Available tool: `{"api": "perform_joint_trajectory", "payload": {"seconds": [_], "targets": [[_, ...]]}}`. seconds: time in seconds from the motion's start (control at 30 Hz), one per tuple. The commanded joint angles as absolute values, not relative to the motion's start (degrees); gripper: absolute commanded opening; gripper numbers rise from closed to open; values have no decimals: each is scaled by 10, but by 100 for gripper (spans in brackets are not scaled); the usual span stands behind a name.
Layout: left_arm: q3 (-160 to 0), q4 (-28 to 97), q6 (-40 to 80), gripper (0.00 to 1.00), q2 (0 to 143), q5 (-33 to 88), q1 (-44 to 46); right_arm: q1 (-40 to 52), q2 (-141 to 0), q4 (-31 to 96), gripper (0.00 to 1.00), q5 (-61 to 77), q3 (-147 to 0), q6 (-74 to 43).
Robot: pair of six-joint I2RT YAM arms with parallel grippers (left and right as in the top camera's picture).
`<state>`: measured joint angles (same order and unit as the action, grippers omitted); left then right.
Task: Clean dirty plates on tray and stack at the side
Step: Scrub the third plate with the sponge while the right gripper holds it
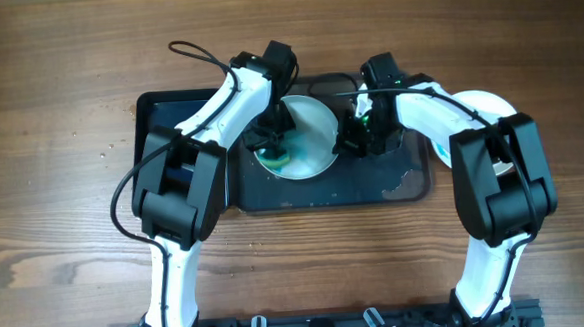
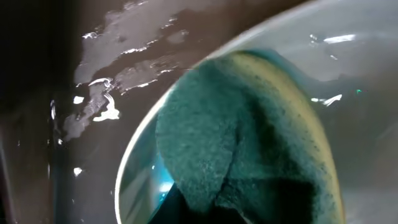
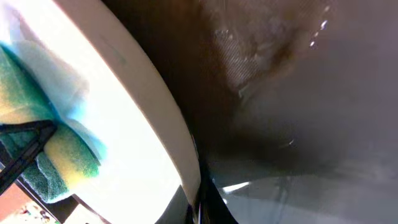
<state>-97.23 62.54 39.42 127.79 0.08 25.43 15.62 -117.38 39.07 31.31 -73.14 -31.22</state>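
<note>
Evidently the left gripper (image 1: 274,144) clamps the green sponge (image 2: 249,143), pressing it onto the plate (image 1: 315,127) lying on the tray (image 1: 373,184). The right gripper (image 1: 356,135) seems to pinch the plate's rim to steady it, though its jaws are mostly hidden.

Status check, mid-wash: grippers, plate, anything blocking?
Left gripper shut on sponge, pressed on plate. Right gripper clamps plate rim, over tray. Nothing blocking seen.
</note>
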Motion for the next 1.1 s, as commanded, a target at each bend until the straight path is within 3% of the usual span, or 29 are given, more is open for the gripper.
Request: {"api": "perform_joint_trajectory", "payload": {"seconds": [0.0, 0.1, 0.27, 0.4, 0.5, 0.63, 0.77, 0.97, 1.07], "targets": [[-946, 610, 172, 4, 1309, 124, 250, 149, -1187, 396, 4, 297, -719, -300], [-946, 592, 40, 4, 1309, 296, 259, 149, -1187, 397, 4, 299, -719, -300], [-946, 519, 38, 4, 1309, 314, 264, 149, -1187, 397, 4, 299, -719, -299], [-946, 482, 208, 4, 1309, 44, 264, 149, -1187, 397, 4, 299, -719, -299], [-946, 528, 375, 4, 1309, -194, 264, 149, -1187, 397, 4, 299, -719, -299], [-946, 581, 410, 4, 1309, -213, 265, 149, -1187, 397, 4, 300, -719, -295], [-946, 614, 357, 4, 1309, -98, 270, 149, -1187, 396, 4, 301, -719, -295], [-946, 610, 3, 4, 1309, 351, 273, 149, -1187, 396, 4, 301, -719, -295], [-946, 573, -16, 4, 1309, 396, 273, 149, -1187, 397, 4, 301, -719, -295]]}}
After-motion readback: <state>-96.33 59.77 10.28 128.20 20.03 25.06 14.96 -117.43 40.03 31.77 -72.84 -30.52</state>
